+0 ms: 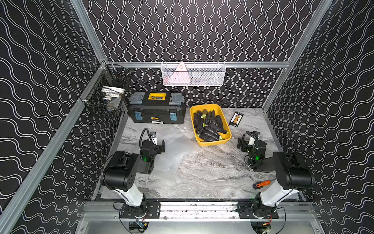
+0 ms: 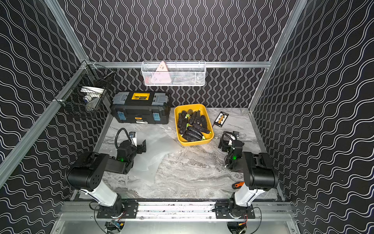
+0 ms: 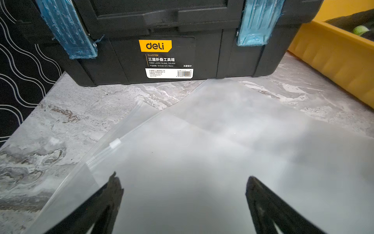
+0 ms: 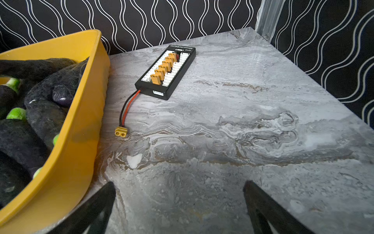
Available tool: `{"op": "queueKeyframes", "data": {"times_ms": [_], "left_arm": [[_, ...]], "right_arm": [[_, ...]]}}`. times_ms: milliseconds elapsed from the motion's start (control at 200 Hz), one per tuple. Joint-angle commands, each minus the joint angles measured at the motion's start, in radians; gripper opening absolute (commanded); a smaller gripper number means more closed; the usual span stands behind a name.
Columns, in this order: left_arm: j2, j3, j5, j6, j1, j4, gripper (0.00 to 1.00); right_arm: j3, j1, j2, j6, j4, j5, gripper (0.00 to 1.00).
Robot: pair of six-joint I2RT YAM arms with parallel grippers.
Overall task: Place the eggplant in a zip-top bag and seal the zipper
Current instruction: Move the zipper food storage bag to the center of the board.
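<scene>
Nothing bagged yet: eggplants (image 1: 210, 129) fill the yellow tub (image 1: 212, 142), zip-top bag (image 1: 174, 147) lies flat beside it; left gripper (image 3: 182, 178) and right gripper (image 4: 178, 184) gape wide, empty.

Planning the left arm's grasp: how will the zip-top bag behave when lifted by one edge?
The zip-top bag probably flops: it lies thin and flat on the table. It looks empty, so likely light. Its smooth film may slip in the left gripper.

walls (image 1: 202, 30): black, white wavy lines | frame: aluminium rails (image 1: 253, 64) | tabletop (image 1: 212, 172): grey marble | rear: white mesh basket (image 1: 202, 75)
</scene>
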Motion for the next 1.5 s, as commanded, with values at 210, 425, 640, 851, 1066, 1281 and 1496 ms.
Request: {"op": "queueKeyframes", "data": {"times_ms": [210, 425, 640, 851, 1066, 1281, 1496], "left_arm": [[0.000, -0.001, 0.001, 0.004, 0.001, 0.027, 0.99], [0.000, 0.001, 0.007, 0.004, 0.001, 0.021, 0.99], [0.000, 0.001, 0.005, 0.004, 0.001, 0.024, 0.99], [-0.049, 0.057, 0.024, -0.002, 0.008, -0.113, 0.99], [-0.083, 0.435, -0.048, -0.190, 0.041, -0.799, 0.99], [-0.183, 0.545, -0.164, -0.345, -0.005, -1.048, 0.99], [-0.230, 0.706, -0.172, -0.544, -0.037, -1.524, 0.98]], "right_arm": [[0.004, 0.001, -0.001, -0.001, 0.007, -0.002, 1.00], [0.005, 0.001, 0.000, 0.001, 0.006, -0.004, 1.00], [0.008, 0.002, 0.000, 0.006, -0.001, -0.007, 1.00], [0.094, 0.006, -0.083, -0.020, -0.229, -0.019, 1.00], [0.254, 0.339, -0.261, 0.007, -0.657, 0.302, 1.00], [0.421, 0.592, -0.285, 0.255, -1.008, 0.286, 0.92], [0.497, 0.830, -0.186, 0.580, -1.143, 0.176, 0.75]]}}
